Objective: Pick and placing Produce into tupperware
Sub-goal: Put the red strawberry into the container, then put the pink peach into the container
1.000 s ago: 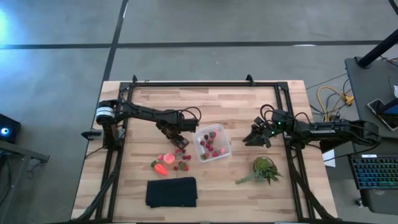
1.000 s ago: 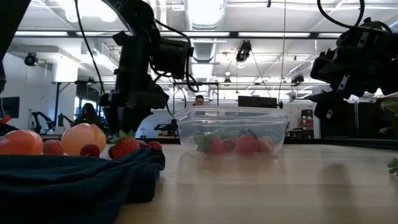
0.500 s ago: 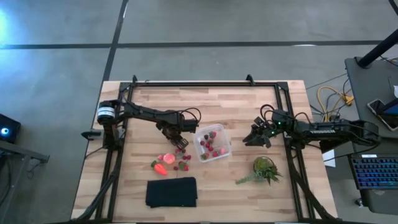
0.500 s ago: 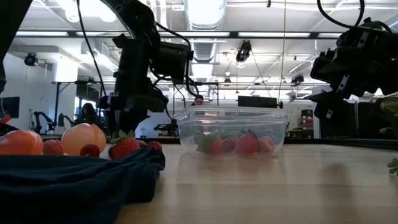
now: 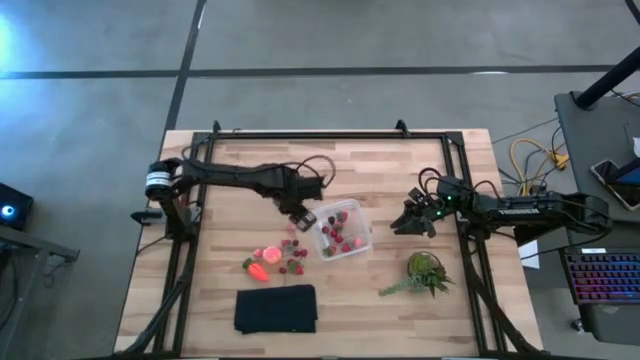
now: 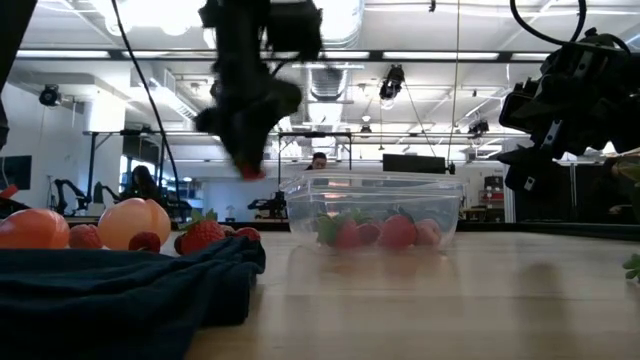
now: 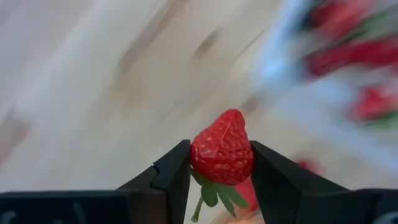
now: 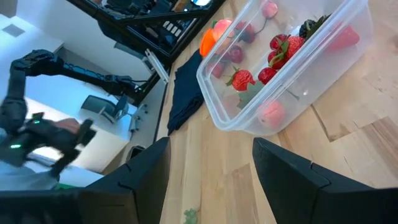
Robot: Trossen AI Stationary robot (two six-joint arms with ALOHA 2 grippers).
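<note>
From above, the left gripper (image 5: 304,217) sits right beside the tupperware (image 5: 341,230), loose produce (image 5: 272,260) on the table near it. Right gripper (image 5: 413,222) waits well off, fingers spread with nothing in them. Table-level, the left gripper (image 6: 247,160) hangs to the left of the tub. Left wrist cam: fingers pinching a strawberry (image 7: 221,149).
</note>
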